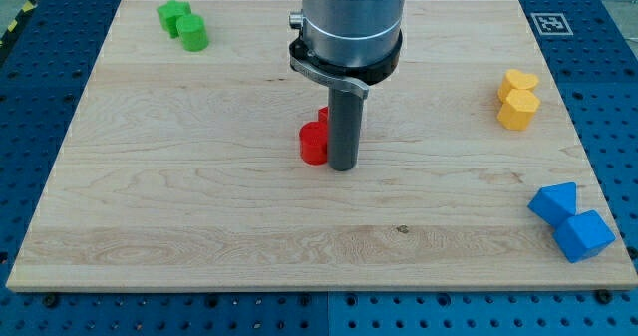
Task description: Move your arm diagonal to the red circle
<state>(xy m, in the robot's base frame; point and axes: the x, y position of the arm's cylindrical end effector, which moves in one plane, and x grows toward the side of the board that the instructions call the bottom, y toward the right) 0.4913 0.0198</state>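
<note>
My tip [343, 167] is seen touching the right side of the red circular block [314, 144] at the pale wooden board's [199, 206] centre; no claw exists. A diagonal offset is judged left.

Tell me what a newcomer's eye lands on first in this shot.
First, the dark rod dropping from the view's top to the board's middle, my tip right beside the red circle on its right, with another red block half hidden behind. Then the paired blocks at the edges: green top left, yellow right, blue bottom right.
</note>
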